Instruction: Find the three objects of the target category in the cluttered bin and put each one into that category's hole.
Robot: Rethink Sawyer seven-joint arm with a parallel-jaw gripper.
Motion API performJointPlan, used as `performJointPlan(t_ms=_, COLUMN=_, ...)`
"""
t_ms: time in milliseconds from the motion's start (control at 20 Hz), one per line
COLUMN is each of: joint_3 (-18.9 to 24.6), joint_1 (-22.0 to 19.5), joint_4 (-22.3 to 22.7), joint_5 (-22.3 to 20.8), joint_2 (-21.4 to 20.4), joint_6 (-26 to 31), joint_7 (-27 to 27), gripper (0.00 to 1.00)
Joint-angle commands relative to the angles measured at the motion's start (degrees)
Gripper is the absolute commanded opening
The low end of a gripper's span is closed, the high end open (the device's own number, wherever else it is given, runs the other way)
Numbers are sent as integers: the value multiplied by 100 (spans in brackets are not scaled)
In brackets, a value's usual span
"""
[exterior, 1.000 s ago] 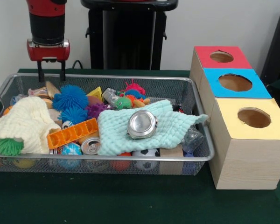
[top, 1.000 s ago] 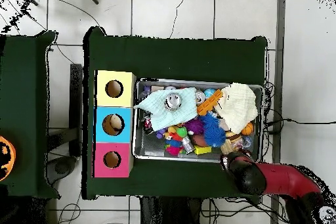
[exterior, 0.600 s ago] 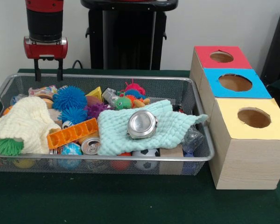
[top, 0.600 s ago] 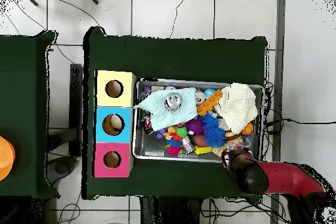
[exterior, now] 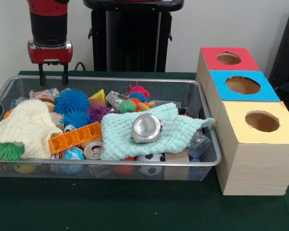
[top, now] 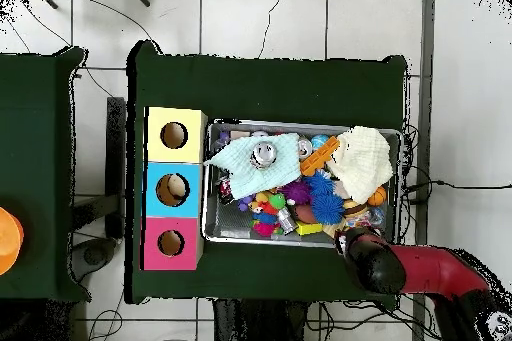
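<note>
Gripper [exterior: 53, 77] hovers empty, prongs apart, over the bin's [exterior: 135, 80] back rim.

Target category isn't obvious, so you can't yet pick out the three objects; candidates lie just below and ahead of the gripper: blue spiky ball [exterior: 72, 100], orange block [exterior: 74, 137], can [exterior: 93, 150]. Risks: prongs clipping the wire rim on descent, or snagging the cream cloth [exterior: 21, 127] and dragging clutter along.

Orange obj [top: 5, 240] on side table [top: 40, 157].
</note>
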Motion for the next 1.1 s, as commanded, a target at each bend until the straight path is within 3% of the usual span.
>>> performJointPlan(t_ms=50, joint_3=303, joint_1=4, joint_4=-491, joint_5=-367, joint_2=476, joint_6=99, joint_7=-341, gripper=100)
performJointPlan(t_ms=400, joint_3=240, joint_1=0, joint_4=-787, joint_5=-583, joint_2=864, joint_6=-53, joint_7=-317, gripper=100)
performJointPlan(t_ms=1100, joint_3=377, joint_1=-168, joint_4=-815, joint_5=-600, joint_2=912, joint_6=32, joint_7=-444, gripper=100)
